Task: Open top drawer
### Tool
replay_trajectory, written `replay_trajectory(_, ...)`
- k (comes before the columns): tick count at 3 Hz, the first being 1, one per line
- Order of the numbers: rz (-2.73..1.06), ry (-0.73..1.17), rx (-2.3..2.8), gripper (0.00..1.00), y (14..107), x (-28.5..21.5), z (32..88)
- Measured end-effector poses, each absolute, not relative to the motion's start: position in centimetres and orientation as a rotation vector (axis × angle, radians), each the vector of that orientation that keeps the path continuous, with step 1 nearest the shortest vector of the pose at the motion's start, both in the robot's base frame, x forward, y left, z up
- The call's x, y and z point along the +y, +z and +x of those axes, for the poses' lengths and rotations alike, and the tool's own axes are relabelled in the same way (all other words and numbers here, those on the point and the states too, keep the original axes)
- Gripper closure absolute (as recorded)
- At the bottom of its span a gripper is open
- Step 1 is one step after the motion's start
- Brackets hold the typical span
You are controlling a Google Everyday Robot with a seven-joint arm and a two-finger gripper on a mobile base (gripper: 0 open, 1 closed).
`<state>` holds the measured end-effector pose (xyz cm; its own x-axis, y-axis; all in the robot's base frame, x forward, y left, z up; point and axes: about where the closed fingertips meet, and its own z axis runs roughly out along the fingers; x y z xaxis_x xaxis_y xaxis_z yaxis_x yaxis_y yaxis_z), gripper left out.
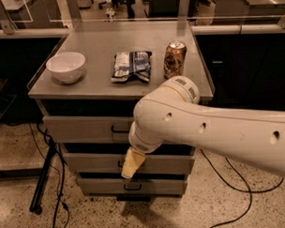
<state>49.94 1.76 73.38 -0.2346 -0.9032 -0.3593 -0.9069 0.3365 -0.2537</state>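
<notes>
The top drawer [79, 129] is a wide grey metal front just under the cabinet top, with a small black pull handle [118, 130] at its centre. It looks closed. My white arm [213, 132] reaches in from the right and hides the drawer's right half. My gripper [130, 164] hangs from the wrist, cream-coloured, in front of the middle drawer [88, 162], just below and slightly right of the top drawer's handle. It holds nothing that I can see.
On the cabinet top [94, 87] stand a white bowl [66, 67], a chip bag [131, 66] and a soda can [175, 59]. The bottom drawer [103, 186] is lowest. A black stand leg [44, 180] and cables [230, 211] lie on the floor.
</notes>
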Motion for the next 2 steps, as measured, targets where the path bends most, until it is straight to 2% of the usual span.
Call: replay_trajectory(2, -1.641, 0.187, 2.098, 0.0, 70.5, 5.9, 47.8)
